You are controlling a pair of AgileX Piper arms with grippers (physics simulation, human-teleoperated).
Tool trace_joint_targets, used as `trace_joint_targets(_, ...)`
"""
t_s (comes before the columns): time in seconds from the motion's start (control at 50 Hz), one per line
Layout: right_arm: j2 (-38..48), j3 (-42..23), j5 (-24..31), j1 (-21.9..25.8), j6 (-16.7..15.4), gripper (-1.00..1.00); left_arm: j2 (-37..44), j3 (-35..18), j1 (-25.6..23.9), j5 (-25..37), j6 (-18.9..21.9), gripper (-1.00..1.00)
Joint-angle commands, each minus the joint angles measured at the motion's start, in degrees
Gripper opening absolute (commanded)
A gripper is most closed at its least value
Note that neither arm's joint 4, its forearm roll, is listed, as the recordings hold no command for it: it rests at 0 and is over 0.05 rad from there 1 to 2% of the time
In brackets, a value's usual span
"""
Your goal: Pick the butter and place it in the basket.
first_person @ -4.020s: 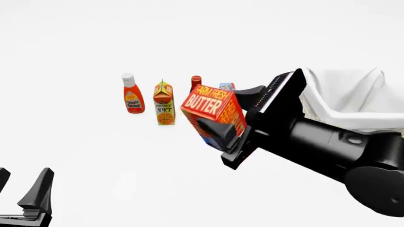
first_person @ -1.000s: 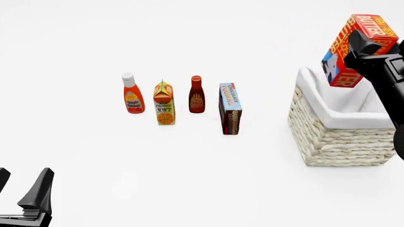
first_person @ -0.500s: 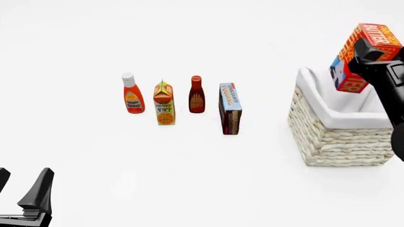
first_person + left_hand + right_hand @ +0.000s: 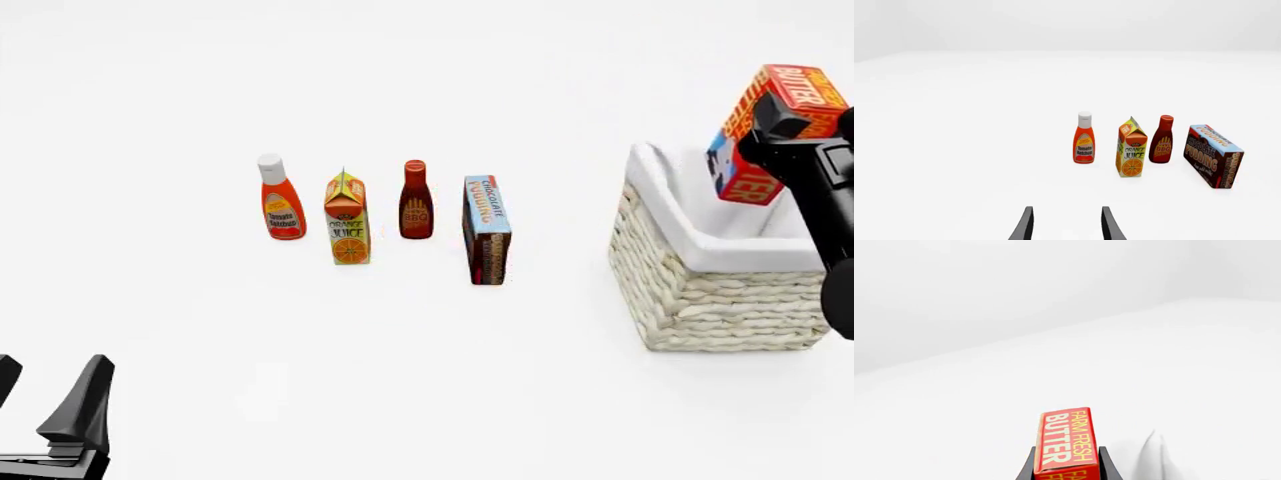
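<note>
The butter [image 4: 757, 140], a red-orange carton with yellow lettering and a blue corner, hangs tilted in the air above the basket's [image 4: 714, 290] open top. My right gripper [image 4: 787, 125] is shut on it at the front view's right edge. The right wrist view shows the butter [image 4: 1066, 442] clamped between the two dark fingers, with a bit of the basket's white lining [image 4: 1154, 452] beside it. The basket is cream-white wicker with a white cloth over its rim. My left gripper [image 4: 47, 405] rests open at the near left, far from both; its fingertips [image 4: 1026, 225] stand apart with nothing between them.
A row of groceries stands mid-table: a ketchup bottle [image 4: 280, 198], an orange juice carton [image 4: 347, 218], a BBQ sauce bottle [image 4: 415, 200] and a chocolate pudding box [image 4: 486, 230]. The left wrist view shows the same row ahead of my left gripper.
My right gripper has carried the butter from beside the grocery row up and to the right, over the basket. In the last second it drifted slightly further right. The left arm stayed still.
</note>
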Motion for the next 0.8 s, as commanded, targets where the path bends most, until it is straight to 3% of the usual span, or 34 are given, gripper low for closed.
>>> trace_joint_targets(0.02,1.17,-1.39,-1.05,-1.31,1.02,-1.00,0.00,0.00,0.00,0.00,0.00,1.00)
trace_joint_targets(0.8,8.37,-2.51,-5.27,-4.19,-0.63,-1.00,0.00,0.00,0.00,0.00,0.00,1.00)
